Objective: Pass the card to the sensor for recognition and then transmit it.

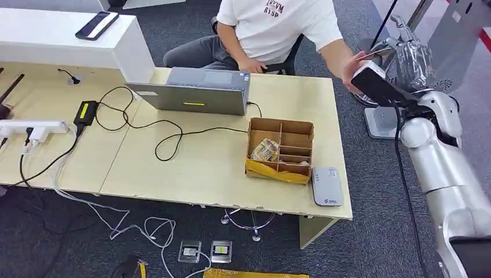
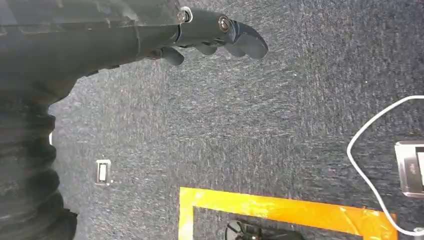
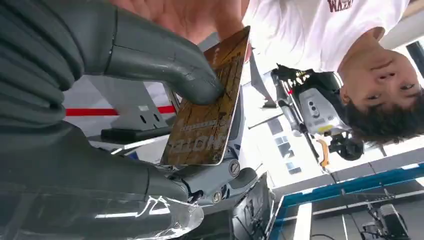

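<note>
Brown-gold mottled plastic card (image 3: 210,110) with pale lettering; pale beige wooden table (image 1: 191,168); tan cardboard box (image 1: 281,149); grey card sensor (image 1: 327,186); dark speckled carpet (image 2: 280,125).

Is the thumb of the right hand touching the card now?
Touching. The right wrist view shows the right hand's thumb tip pressed flat on the card's brown face, with no gap.

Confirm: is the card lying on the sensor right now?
No: the right hand holds the card up beside the person's hand.
</note>
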Controlling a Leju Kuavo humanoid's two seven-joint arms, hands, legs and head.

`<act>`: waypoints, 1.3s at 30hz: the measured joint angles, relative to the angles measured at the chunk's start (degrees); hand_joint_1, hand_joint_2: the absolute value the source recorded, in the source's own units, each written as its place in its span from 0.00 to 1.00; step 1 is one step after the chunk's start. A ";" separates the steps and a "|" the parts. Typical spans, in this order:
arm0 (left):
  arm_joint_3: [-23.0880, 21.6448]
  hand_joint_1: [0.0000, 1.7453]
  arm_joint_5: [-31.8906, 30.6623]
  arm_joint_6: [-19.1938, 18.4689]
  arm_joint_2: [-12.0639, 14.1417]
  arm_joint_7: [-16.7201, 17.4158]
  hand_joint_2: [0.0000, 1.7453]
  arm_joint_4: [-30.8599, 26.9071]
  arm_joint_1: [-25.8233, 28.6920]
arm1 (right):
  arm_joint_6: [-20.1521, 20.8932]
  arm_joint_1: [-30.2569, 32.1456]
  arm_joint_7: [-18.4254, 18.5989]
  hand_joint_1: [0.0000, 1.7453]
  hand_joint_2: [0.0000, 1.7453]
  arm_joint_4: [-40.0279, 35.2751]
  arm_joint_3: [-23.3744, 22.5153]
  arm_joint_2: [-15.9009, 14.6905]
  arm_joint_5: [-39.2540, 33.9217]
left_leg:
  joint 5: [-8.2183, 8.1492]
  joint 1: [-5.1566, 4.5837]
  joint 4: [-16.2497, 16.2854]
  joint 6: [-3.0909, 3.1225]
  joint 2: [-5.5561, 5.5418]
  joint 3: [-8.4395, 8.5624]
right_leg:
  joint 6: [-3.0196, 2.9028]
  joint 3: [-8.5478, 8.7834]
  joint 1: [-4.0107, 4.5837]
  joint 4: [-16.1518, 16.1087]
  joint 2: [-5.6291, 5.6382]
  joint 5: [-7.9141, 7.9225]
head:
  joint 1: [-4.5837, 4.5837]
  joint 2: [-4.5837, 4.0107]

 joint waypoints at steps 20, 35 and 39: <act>-1.03 0.00 -0.22 -0.31 0.48 0.26 1.00 0.00 -0.15 | -1.68 -7.27 1.25 0.00 1.00 21.44 6.27 9.55 2.05 | 0.01 0.01 0.01 -0.02 0.04 0.02 | 0.00 -0.06 0.01 -0.01 0.05 0.00 | 0.02 0.00; -1.07 0.00 1.31 0.72 0.39 0.55 1.00 0.00 0.46 | 5.98 -6.12 -4.43 0.00 1.00 21.36 3.47 10.36 -23.03 | 0.01 0.01 0.02 -0.02 0.05 0.02 | 0.00 -0.08 0.01 -0.01 0.08 0.00 | 0.02 0.00; -1.07 0.00 2.21 0.77 0.42 0.55 1.00 0.00 1.01 | 11.85 -1.82 -0.37 0.00 1.00 14.45 1.88 9.96 -34.06 | 0.01 0.01 0.03 -0.02 0.08 0.05 | 0.00 -0.09 0.01 -0.01 0.09 0.00 | 0.02 0.00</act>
